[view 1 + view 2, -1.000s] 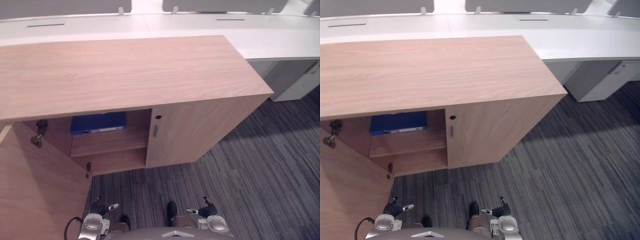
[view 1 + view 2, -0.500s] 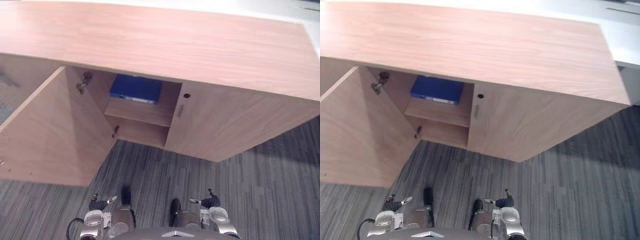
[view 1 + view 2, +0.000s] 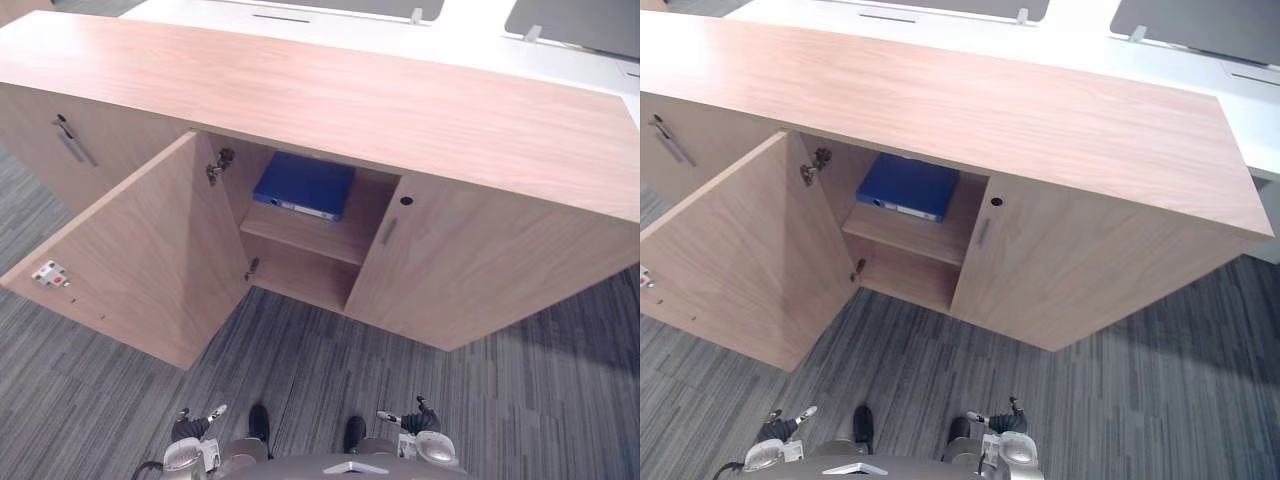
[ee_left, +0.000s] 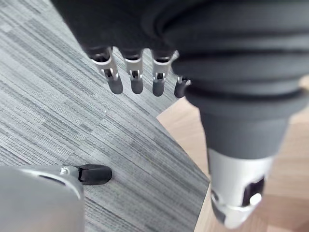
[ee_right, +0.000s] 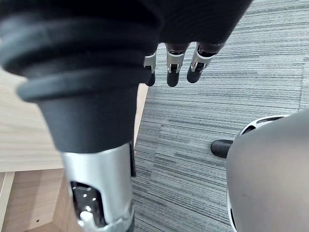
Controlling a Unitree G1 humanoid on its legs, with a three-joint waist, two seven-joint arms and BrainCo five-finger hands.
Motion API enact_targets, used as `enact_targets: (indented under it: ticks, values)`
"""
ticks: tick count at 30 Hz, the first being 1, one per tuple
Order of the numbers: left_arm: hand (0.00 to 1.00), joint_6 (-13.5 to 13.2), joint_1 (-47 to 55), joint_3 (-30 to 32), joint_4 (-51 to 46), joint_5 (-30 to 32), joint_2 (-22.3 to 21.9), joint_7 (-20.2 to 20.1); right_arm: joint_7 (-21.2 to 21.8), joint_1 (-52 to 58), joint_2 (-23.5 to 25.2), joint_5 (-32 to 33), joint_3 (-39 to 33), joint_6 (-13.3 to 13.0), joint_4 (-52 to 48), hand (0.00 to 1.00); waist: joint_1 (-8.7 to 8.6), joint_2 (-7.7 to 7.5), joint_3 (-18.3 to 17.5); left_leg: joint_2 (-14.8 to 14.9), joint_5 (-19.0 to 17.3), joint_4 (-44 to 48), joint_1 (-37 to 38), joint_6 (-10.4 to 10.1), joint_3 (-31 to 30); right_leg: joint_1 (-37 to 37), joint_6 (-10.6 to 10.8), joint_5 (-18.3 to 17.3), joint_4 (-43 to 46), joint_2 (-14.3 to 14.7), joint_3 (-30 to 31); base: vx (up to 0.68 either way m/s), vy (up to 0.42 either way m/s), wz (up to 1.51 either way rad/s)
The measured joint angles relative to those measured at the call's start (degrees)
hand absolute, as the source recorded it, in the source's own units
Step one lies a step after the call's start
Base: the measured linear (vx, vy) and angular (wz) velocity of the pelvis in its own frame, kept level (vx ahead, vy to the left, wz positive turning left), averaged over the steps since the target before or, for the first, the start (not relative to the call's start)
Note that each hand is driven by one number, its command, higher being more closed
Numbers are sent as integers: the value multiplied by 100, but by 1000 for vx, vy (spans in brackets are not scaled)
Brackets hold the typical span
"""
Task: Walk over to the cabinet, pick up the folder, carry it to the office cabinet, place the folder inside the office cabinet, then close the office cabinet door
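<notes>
Since the folder (image 3: 305, 186) lies on the shelf (image 3: 300, 232) inside the office cabinet (image 3: 480, 270), I judge placing done. My left hand (image 4: 135, 72) and right hand (image 5: 174, 67) hang empty, fingers loosely apart. Next: push the open door (image 3: 150, 260) shut.

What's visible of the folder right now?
The folder is blue, thick and box-like, and looks like plastic or coated board. It lies flat on the upper shelf of the cabinet, beside the open door. A pale strip runs along its front edge, which faces out. Its rear is hidden under the cabinet top. Only the shelf touches it.
</notes>
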Motion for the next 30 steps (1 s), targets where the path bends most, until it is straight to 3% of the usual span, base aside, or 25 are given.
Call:
enact_targets:
  ticks: [5, 12, 16, 30]
  values:
    - [0, -65, 219, 633, -828, -514, 84, 315, -40, -32, -18, 0, 5, 10, 30, 0, 91, 21, -84, -19, -22, 1, 93, -6, -119, 174, -16, 5, -27, 41, 39, 78, -14, 12]
    - [0, -284, 1, 869, -2280, -593, 983, 524, -127, -93, -144, -1, 126, -8, 20, 0, 139, 24, -129, -4, -64, 0, 251, 0, -153, 366, -20, 8, -111, 110, 35, 56, -24, 0]
    - [0, -439, -151, 875, -2958, -591, 1267, 639, -126, -77, -206, 0, 128, -8, 25, 0, 145, 13, -132, -12, -67, -2, 258, 6, -161, 369, -23, 9, -115, 110, 43, 0, 0, 0]
    - [0, -462, -264, 919, -3153, -313, 1421, 845, -114, 96, -239, 1, 229, -2, 60, 0, 199, -127, -205, -21, -70, -6, 339, 14, -168, 456, -81, -24, -161, 110, 82, -22, -1, 0]
